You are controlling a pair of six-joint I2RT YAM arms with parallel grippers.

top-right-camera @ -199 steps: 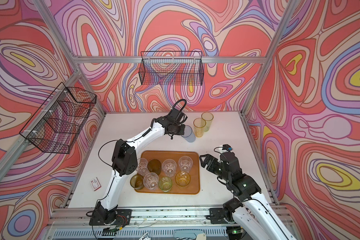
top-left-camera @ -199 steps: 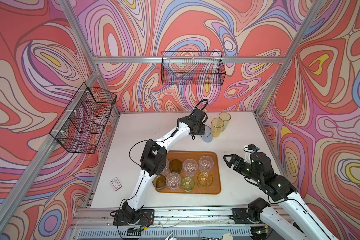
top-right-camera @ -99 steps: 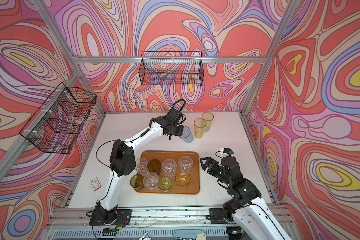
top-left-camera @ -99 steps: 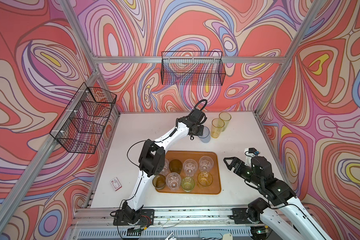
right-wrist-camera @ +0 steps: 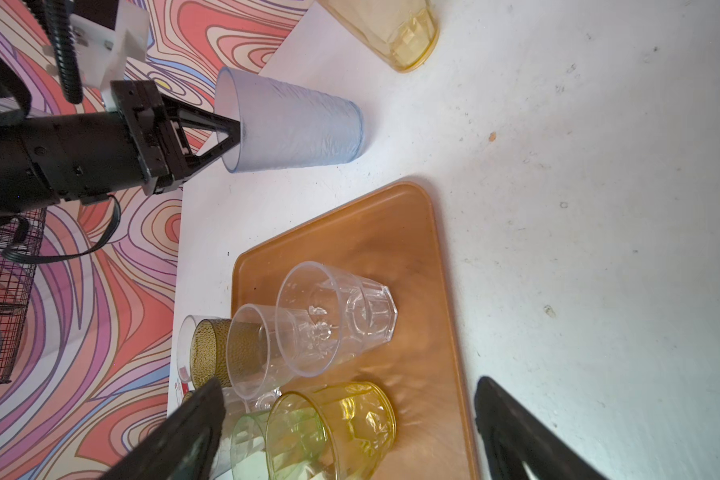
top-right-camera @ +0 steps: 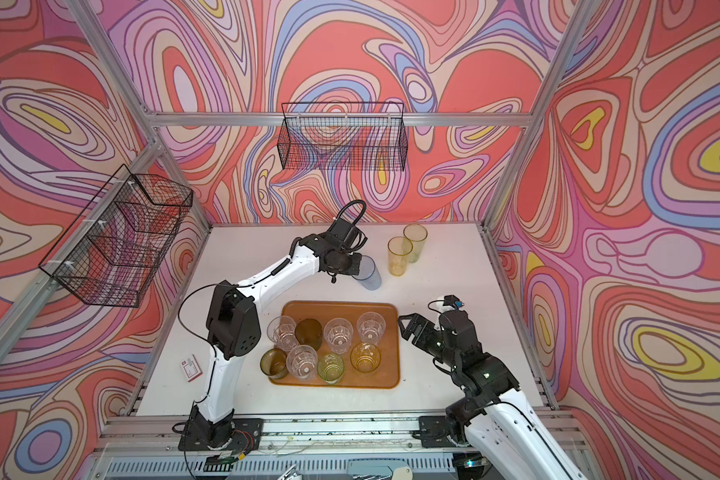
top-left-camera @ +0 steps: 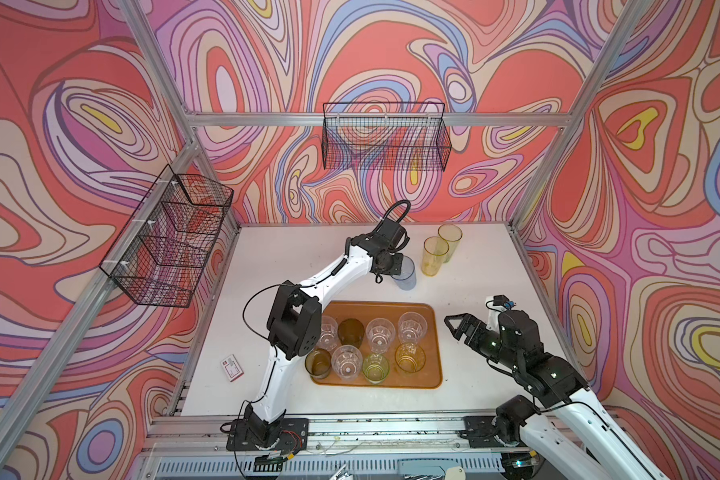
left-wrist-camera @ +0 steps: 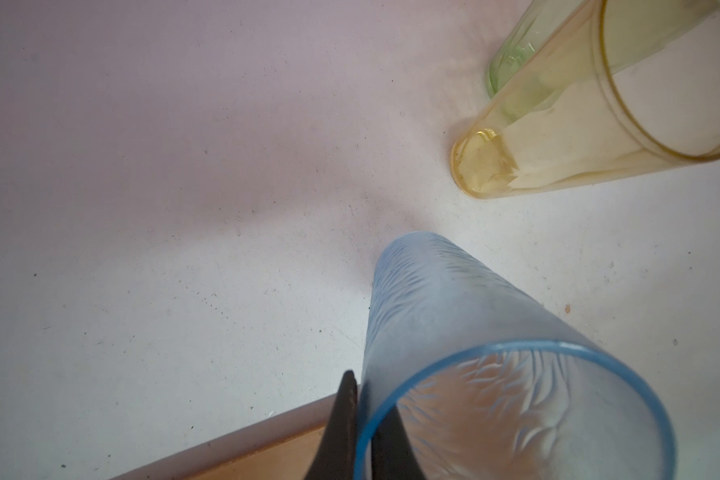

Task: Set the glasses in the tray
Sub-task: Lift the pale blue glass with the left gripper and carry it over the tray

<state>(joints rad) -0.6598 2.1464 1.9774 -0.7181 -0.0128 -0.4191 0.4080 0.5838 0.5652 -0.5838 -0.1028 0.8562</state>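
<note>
My left gripper point(top-left-camera: 395, 266) is shut on the rim of a pale blue ribbed glass point(top-left-camera: 406, 274), one finger inside and one outside point(left-wrist-camera: 364, 386). The blue glass point(left-wrist-camera: 454, 316) leans, just behind the orange-brown tray point(top-left-camera: 375, 309); I cannot tell whether its base touches the table. Several short glasses stand in the tray point(right-wrist-camera: 391, 232): clear, olive, green and yellow. A tall yellow glass and a tall pale green one stand on the table at the back right. My right gripper point(top-left-camera: 454, 326) hovers open beside the tray's right edge, empty point(right-wrist-camera: 350, 386).
The left arm's elbow point(top-left-camera: 294, 328) hangs over the tray's left end. A small red and white box point(top-left-camera: 233, 368) lies at the front left of the table. Black wire baskets hang on the back wall point(top-left-camera: 385, 141) and the left wall point(top-left-camera: 167, 237).
The left gripper has shifted the blue glass slightly toward the tray. The right arm has hardly moved, its gripper still open.
</note>
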